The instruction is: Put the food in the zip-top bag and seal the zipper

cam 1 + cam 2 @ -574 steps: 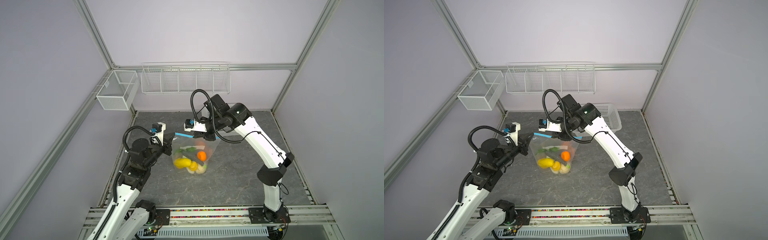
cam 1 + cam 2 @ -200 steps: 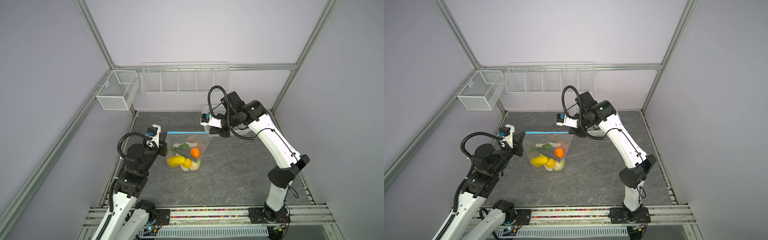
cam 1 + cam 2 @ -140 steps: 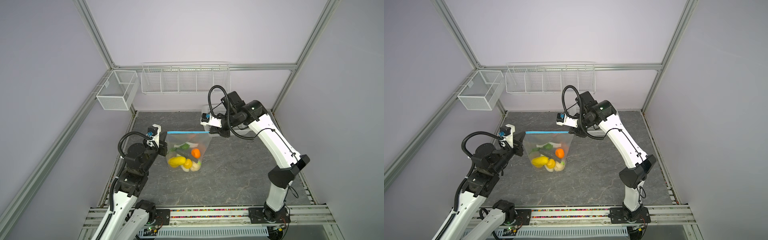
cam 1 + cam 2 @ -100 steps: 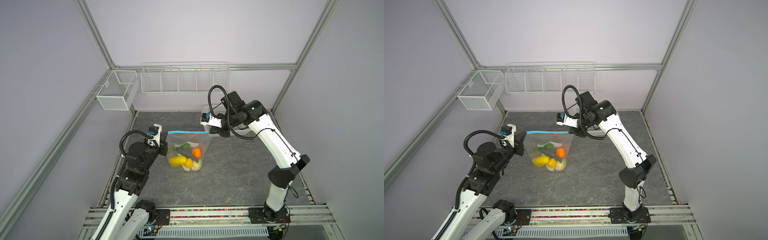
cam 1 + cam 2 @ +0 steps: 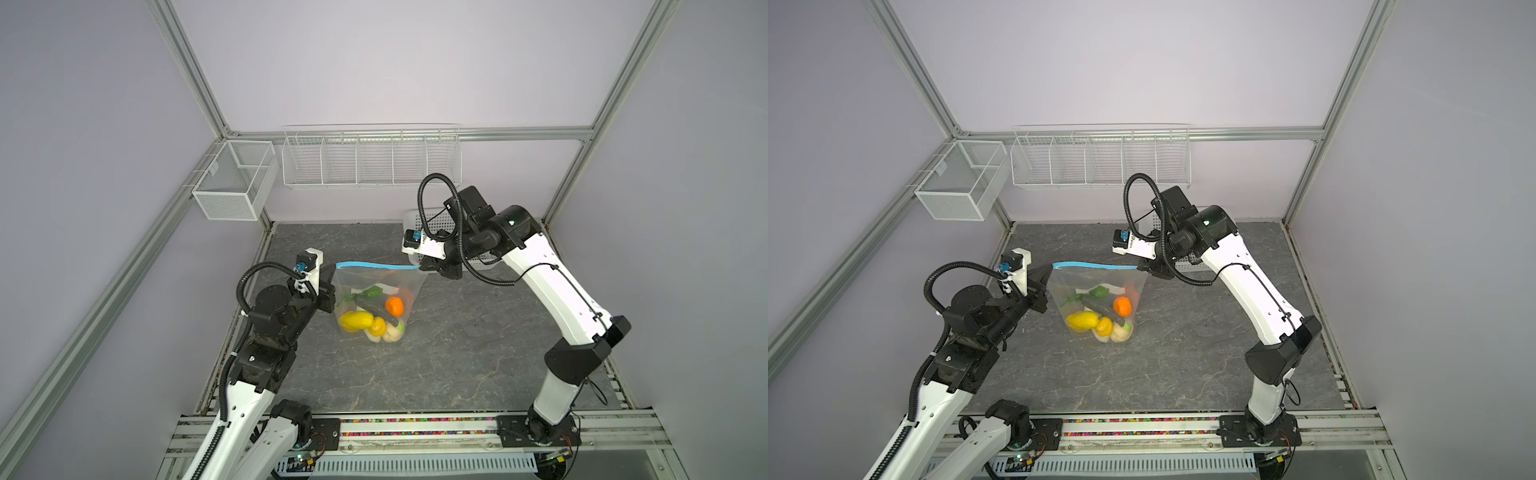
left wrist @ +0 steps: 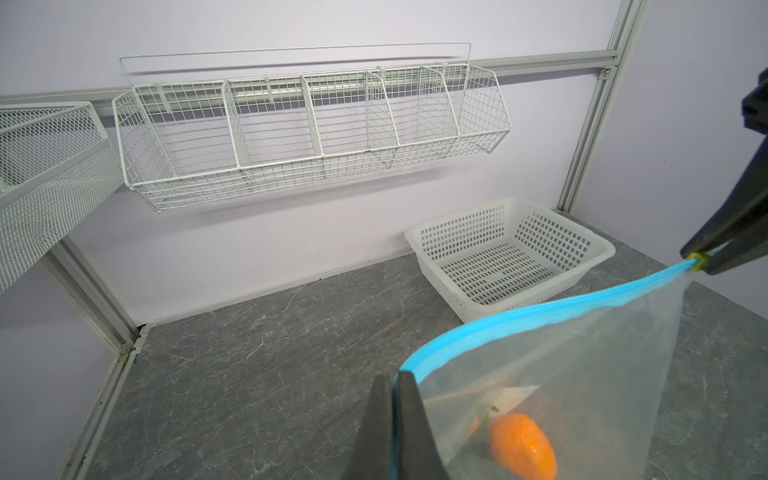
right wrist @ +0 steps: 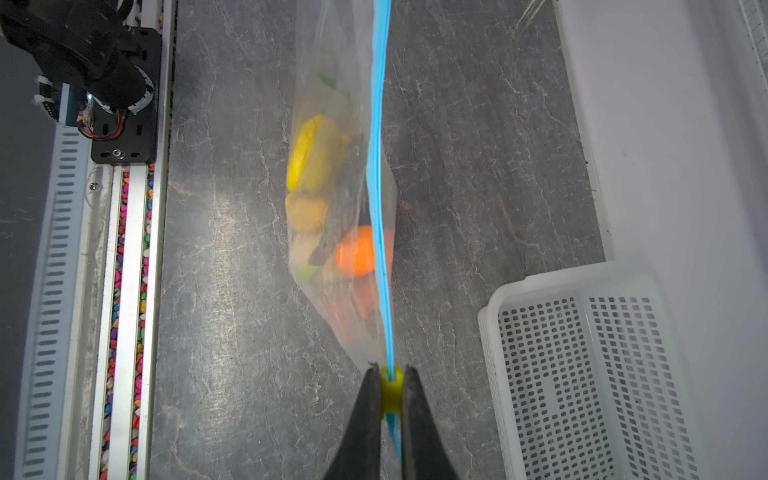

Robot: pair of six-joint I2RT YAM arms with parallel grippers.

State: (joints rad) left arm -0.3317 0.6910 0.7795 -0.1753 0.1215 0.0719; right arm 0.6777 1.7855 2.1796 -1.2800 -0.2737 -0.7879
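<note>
The clear zip-top bag (image 5: 370,291) (image 5: 1096,286) hangs stretched between both grippers above the grey table. Its blue zipper (image 5: 376,266) (image 5: 1096,266) (image 6: 540,309) (image 7: 379,166) runs taut as one closed-looking line. My left gripper (image 5: 334,270) (image 5: 1051,268) (image 6: 397,376) is shut on the bag's left top corner. My right gripper (image 5: 422,269) (image 5: 1139,268) (image 7: 390,374) is shut on the yellow slider tab (image 7: 391,386) (image 6: 700,261) at the right end. The food (image 5: 374,320) (image 5: 1100,318) lies at the bag's bottom: an orange (image 5: 394,306) (image 6: 521,449) (image 7: 355,251), yellow pieces (image 5: 356,321) (image 7: 305,158), dark and green pieces.
A white perforated basket (image 5: 434,218) (image 6: 511,257) (image 7: 582,374) stands at the back right, just behind my right wrist. A wire rack (image 5: 370,160) hangs on the back wall and a mesh box (image 5: 232,183) on the left wall. The arms' base rail (image 5: 415,428) runs along the front.
My right gripper has travelled right along the zipper, from about the middle to the strip's far end, pulling it straight. Over the last second both arms and the bag barely shifted.
</note>
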